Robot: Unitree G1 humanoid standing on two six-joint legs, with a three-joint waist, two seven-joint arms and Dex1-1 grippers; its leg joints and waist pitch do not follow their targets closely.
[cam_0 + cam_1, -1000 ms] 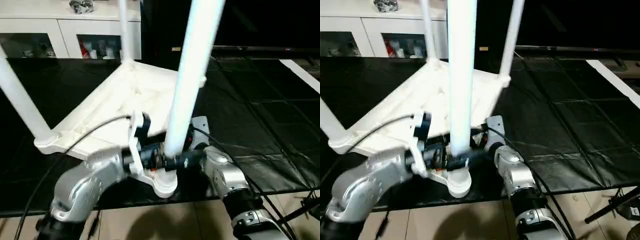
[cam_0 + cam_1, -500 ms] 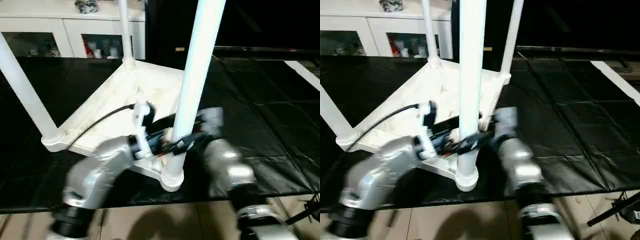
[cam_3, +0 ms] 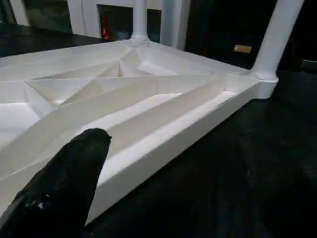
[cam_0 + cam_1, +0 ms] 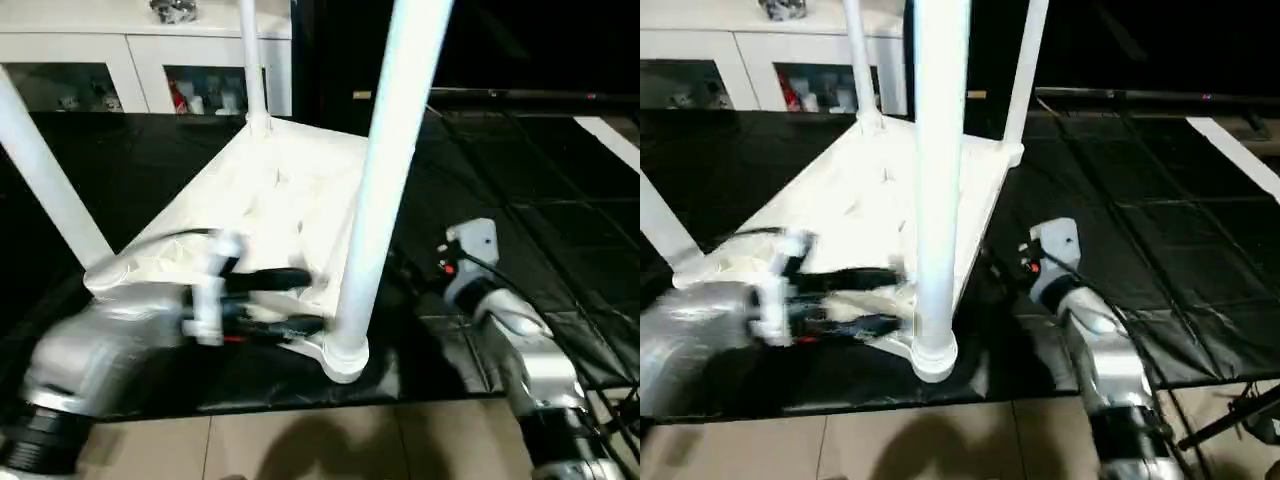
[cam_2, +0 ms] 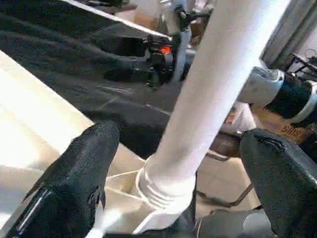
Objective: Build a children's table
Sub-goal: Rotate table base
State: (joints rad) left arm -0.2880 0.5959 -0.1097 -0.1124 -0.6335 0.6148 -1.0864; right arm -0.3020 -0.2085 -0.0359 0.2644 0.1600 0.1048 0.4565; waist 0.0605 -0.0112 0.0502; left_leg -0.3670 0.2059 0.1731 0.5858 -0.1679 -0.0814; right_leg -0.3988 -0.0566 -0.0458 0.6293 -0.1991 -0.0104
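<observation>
The white children's table lies upside down, its ribbed top (image 4: pixel 270 190) on a black cover. Four legs stand up from the corner sockets. The near leg (image 4: pixel 385 170) rises from the front socket (image 4: pixel 343 355). My left gripper (image 5: pixel 178 191) is open, both fingertips to the left of that leg's base, with gaps to the leg. My right gripper (image 4: pixel 405 272) is open and empty, off to the right of the leg. Its one visible finger (image 3: pixel 64 183) points at the top's long edge.
A white glass-door cabinet (image 4: pixel 120 70) stands behind the work surface. The black cover (image 4: pixel 520 180) stretches to the right of the table top. Just below the front socket the surface ends at a tiled floor (image 4: pixel 300 440). A dark stand (image 4: pixel 1230 420) shows at the lower right.
My right gripper has come off the near leg's base and drawn back to the right. My left gripper now stands open to the left of the base. The leg stays upright.
</observation>
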